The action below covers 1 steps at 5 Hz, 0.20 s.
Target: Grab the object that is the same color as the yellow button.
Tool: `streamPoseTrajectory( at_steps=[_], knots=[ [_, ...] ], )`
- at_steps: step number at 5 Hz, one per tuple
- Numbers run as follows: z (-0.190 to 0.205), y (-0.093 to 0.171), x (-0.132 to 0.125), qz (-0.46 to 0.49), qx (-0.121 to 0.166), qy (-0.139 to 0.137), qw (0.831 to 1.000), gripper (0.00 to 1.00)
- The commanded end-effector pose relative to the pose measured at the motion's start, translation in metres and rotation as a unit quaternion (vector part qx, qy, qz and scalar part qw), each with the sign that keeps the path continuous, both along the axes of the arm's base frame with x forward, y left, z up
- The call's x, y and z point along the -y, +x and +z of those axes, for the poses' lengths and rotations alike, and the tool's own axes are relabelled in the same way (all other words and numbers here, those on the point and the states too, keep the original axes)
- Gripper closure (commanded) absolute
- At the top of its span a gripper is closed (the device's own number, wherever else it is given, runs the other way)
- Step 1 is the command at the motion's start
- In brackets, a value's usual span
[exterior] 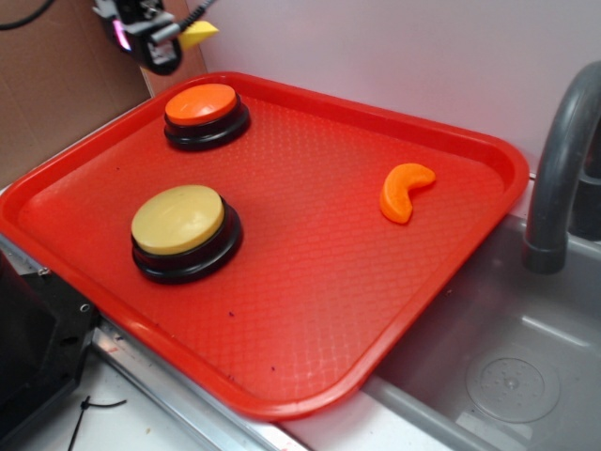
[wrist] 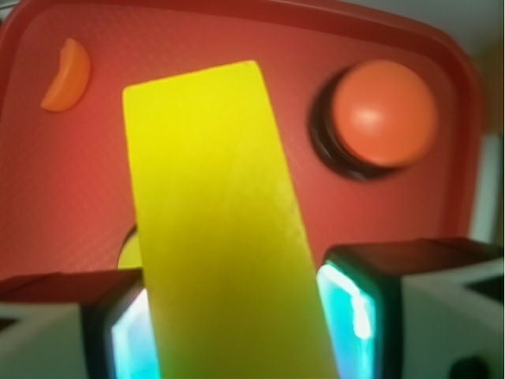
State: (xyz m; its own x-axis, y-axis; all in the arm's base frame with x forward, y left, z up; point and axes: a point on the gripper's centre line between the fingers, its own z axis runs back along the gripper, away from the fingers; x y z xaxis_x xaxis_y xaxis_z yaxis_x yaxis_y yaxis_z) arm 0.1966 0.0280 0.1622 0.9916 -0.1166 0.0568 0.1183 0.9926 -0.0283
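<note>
Your claw (exterior: 178, 42) clamped on wedge (wrist: 225, 229), lifted clear of tray (exterior: 310, 310), up at 11 o'clock past tray's far corner. Wrist view: wedge pinched between both fingers (wrist: 359, 308). Yellow button (exterior: 178, 221) on tray at 9 o'clock, orange button (exterior: 201, 105) behind it, orange segment (exterior: 404, 191) at 2 o'clock.
</note>
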Motion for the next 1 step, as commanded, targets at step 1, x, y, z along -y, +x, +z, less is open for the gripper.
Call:
streamPoseTrajectory(
  at_steps=[1],
  knots=[
    [0.0002,-0.0124,-0.0107,0.048,0.016,-0.006,0.999,1.00]
  ],
)
